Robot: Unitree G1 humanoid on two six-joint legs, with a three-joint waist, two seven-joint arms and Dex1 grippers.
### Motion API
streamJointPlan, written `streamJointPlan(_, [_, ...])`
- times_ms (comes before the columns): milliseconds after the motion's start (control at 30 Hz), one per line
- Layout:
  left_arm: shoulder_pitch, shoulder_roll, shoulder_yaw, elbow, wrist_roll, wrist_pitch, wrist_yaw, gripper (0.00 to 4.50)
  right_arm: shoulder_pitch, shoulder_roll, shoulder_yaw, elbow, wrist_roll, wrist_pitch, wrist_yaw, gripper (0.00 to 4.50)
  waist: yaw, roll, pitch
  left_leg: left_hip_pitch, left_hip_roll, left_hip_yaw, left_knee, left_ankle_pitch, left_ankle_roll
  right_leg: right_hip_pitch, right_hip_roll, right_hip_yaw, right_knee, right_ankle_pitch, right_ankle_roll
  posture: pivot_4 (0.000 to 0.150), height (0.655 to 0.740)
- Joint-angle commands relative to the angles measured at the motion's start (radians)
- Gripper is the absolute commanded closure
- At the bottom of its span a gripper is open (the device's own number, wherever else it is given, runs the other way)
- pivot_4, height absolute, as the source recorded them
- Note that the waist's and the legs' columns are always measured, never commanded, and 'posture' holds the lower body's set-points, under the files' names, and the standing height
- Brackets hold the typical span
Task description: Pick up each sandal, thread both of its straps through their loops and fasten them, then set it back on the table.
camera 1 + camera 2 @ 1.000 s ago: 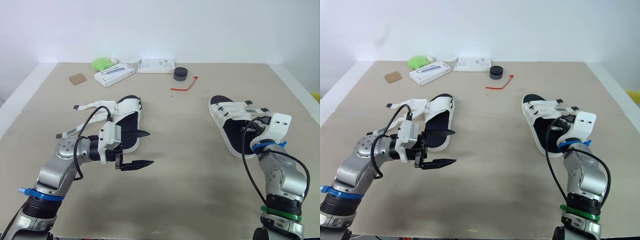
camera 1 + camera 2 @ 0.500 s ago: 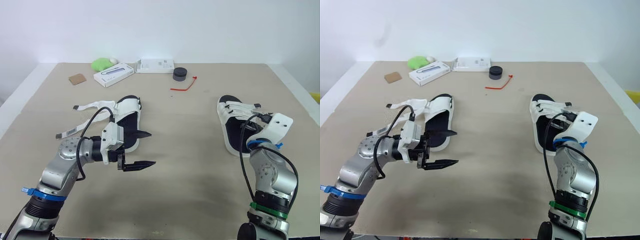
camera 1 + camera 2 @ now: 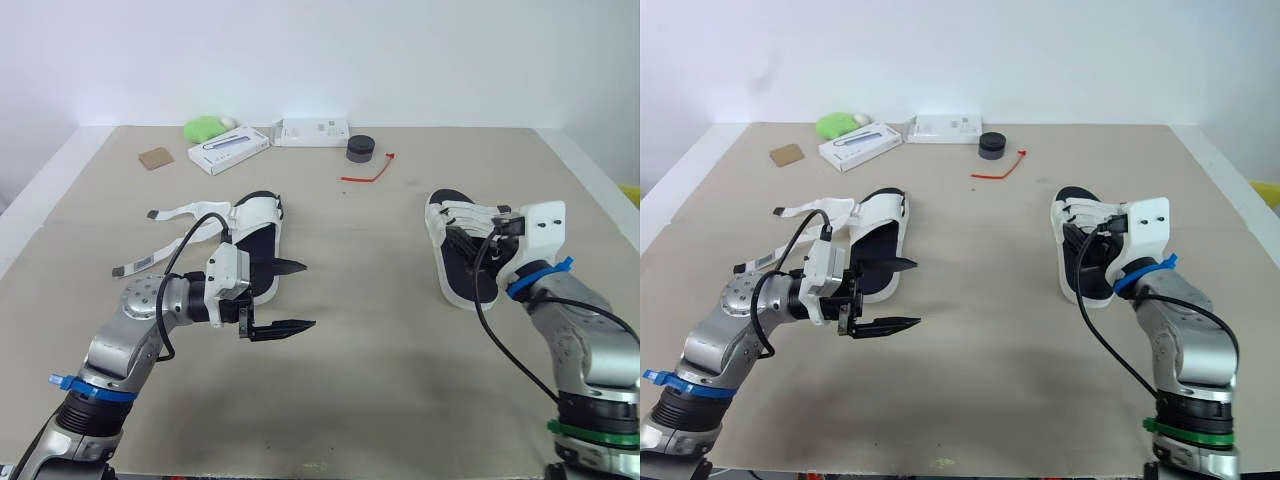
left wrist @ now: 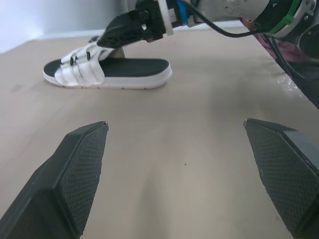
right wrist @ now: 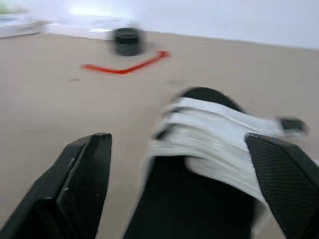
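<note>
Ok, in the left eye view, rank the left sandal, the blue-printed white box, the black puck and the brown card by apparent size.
1. left sandal, though it lies nearest the camera.
2. blue-printed white box.
3. brown card and black puck: too alike to rank.

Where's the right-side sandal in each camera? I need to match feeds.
Left eye view: sandal, right of centre.
Right eye view: sandal, right of centre too.
Left wrist view: sandal, side-on across the table.
Right wrist view: sandal, close up, straps facing.
Landmark: red tie beyond its toe, in both eye views and the right wrist view.
</note>
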Motion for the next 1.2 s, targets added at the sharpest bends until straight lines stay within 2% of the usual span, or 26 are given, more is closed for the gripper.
streamJointPlan(33, [-0.037,-0.009,0.041,0.016,-0.021,-0.018,-0.002,0.0,0.051,-0.117,0.03,-0.065,0.031,-0.054,0.205,0.08,0.001,0.0,0.0,0.0,0.0,0.0,0.0,0.0,0.0,0.0,0.0,0.0,0.0,0.0,0.0,0.15,0.74])
streamJointPlan(233, [-0.045,-0.018,0.041,0.045,0.003,-0.048,-0.009,0.0,0.12,-0.242,0.092,-0.082,0.133,-0.229,0.637,0.08,-0.001,-0.001,0.0,0.0,0.0,0.001,0.001,-0.001,0.001,0.0,0.001,0.001,-0.001,0.0,0.001,0.15,0.74])
streamJointPlan(333, [-0.041,-0.024,0.04,0.07,0.048,-0.081,0.022,0.0,0.062,-0.25,0.153,-0.028,0.136,-0.305,0.77,0.08,0.0,-0.001,0.001,0.001,0.002,0.001,0.002,-0.001,0.001,0.001,0.002,0.0,-0.001,0.0,0.001,0.15,0.74])
streamJointPlan(400, [-0.041,-0.042,0.039,0.085,0.116,-0.081,0.12,0.0,-0.082,-0.171,0.237,0.097,0.117,-0.389,0.851,0.08,-0.003,-0.003,0.002,0.001,0.003,0.001,0.004,-0.001,0.001,0.001,0.003,0.001,-0.001,0.0,0.002,0.15,0.74])
streamJointPlan(467, [-0.037,-0.063,0.048,0.081,0.161,-0.069,0.212,0.0,-0.204,-0.093,0.282,0.181,0.142,-0.379,0.878,0.08,-0.012,-0.008,0.005,0.003,0.005,0.004,0.006,0.0,0.001,0.002,0.005,0.003,-0.001,0.002,0.004,0.15,0.74])
streamJointPlan(533, [-0.025,-0.074,0.054,0.073,0.189,-0.069,0.263,0.0,-0.261,-0.058,0.303,0.225,0.133,-0.383,0.897,0.08,-0.01,-0.01,0.006,0.005,0.007,0.006,0.007,0.001,0.001,0.003,0.007,0.004,-0.002,0.006,0.002,0.15,0.74])
streamJointPlan(600, [-0.011,-0.082,0.056,0.072,0.223,-0.077,0.309,0.0,-0.288,-0.046,0.324,0.257,0.109,-0.411,0.924,0.08,0.004,-0.01,0.006,0.004,0.008,0.004,0.007,0.003,0.001,0.002,0.008,0.003,-0.001,0.007,0.001,0.15,0.74])
streamJointPlan(633, [0.0,-0.09,0.059,0.069,0.243,-0.067,0.351,0.0,-0.304,-0.036,0.339,0.277,0.093,-0.431,0.931,0.08,0.007,-0.01,0.006,0.004,0.008,0.002,0.007,0.003,0.001,0.002,0.008,0.001,0.0,0.01,-0.006,0.15,0.74])
streamJointPlan(800, [0.034,-0.154,0.055,-0.004,0.319,0.07,0.564,0.0,-0.372,0.017,0.369,0.354,0.071,-0.475,0.957,0.08,0.005,-0.01,0.006,0.001,0.007,0.002,0.007,0.002,0.0,0.0,0.005,0.0,-0.001,0.011,-0.006,0.15,0.74])
streamJointPlan(1033, [0.046,-0.205,0.035,-0.057,0.36,0.173,0.672,0.0,-0.406,0.044,0.367,0.409,0.07,-0.49,0.985,0.08,0.005,-0.01,0.006,0.0,0.007,0.0,0.007,0.002,-0.002,0.0,0.004,-0.002,0.0,0.012,-0.007,0.15,0.74])
streamJointPlan(1200, [-0.002,-0.248,0.02,-0.013,0.38,0.238,0.732,0.0,-0.394,0.039,0.362,0.416,0.056,-0.51,0.986,0.08,0.005,-0.01,0.006,0.0,0.007,0.0,0.007,0.002,-0.002,0.0,0.004,-0.003,0.0,0.012,-0.007,0.15,0.74])
